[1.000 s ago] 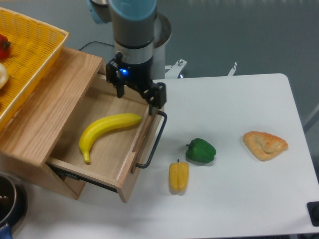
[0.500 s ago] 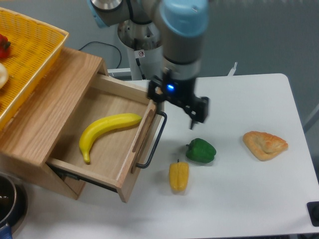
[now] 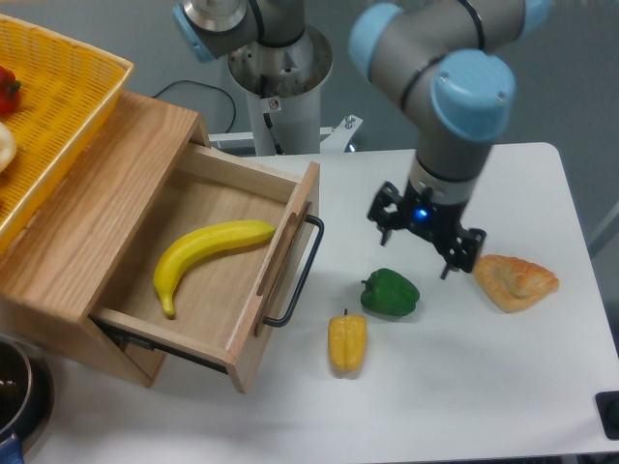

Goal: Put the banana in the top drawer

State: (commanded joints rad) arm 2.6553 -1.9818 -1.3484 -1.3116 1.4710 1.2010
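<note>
A: Banana point(image 3: 205, 253) position?

B: Lying flat on the floor of the top drawer point(image 3: 259, 189), which is pulled out of the light-wood cabinet point(image 3: 92, 208). The fat end points to about 2 o'clock, toward the drawer front; the thin stem end curves down to about 7 o'clock. Nothing is touching it.

A: Gripper point(image 3: 416, 239) state?

B: Fingers spread apart, nothing between them. It hangs over the white table point(image 3: 503, 387), at roughly 3 o'clock from the drawer and well apart from it. A blue light shows on the wrist.

A: Nearest objects to the gripper?

B: Green pepper point(image 3: 390, 293) just below it, at about 7 o'clock from the fingertips. Flat pastry point(image 3: 515, 279) at 4 o'clock, near the right-hand finger; whether they touch I cannot tell. Yellow pepper point(image 3: 347, 342) sits at 7 o'clock from the green one, close beside it.

A: Drawer handle?

B: Thin black bar handle point(image 3: 298, 273) on the drawer front, free, facing the peppers.

A: Anything else logged?

B: Yellow woven basket point(image 3: 68, 82) on top of the cabinet at 10 o'clock. A red item point(image 3: 8, 92) shows inside it at the frame edge.
</note>
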